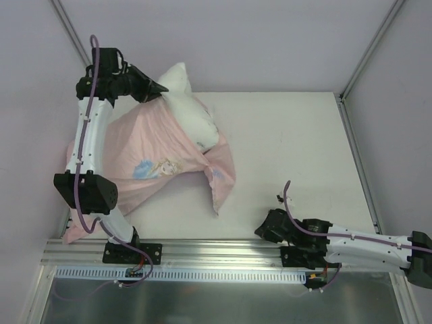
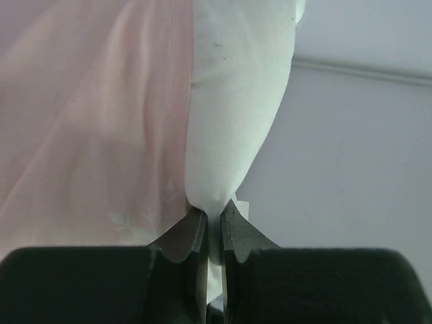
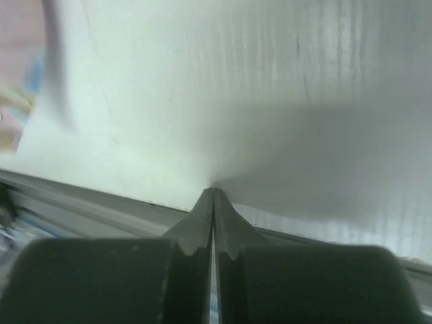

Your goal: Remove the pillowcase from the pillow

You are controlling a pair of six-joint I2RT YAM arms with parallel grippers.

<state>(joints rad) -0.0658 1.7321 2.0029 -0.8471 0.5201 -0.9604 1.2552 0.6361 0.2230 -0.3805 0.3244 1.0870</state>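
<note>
The white pillow (image 1: pixel 192 111) sticks out of the pink pillowcase (image 1: pixel 145 152) at the back left of the table. My left gripper (image 1: pixel 160 88) is shut on a corner of the pillow and holds it raised. In the left wrist view the white pillow (image 2: pixel 233 101) is pinched between my fingers, my left gripper (image 2: pixel 214 217) closed on it, with the pale pink pillowcase (image 2: pixel 88 121) to its left. The pillowcase shows a cartoon princess print (image 1: pixel 156 167) and drapes down to the near left table edge. My right gripper (image 1: pixel 265 229) rests shut and empty at the near edge; it shows closed in the right wrist view (image 3: pixel 214 192).
The white table (image 1: pixel 297 148) spreads to the right of the pillow. A metal rail (image 1: pixel 223 253) runs along the near edge. Walls and frame posts (image 1: pixel 368 47) enclose the back and sides.
</note>
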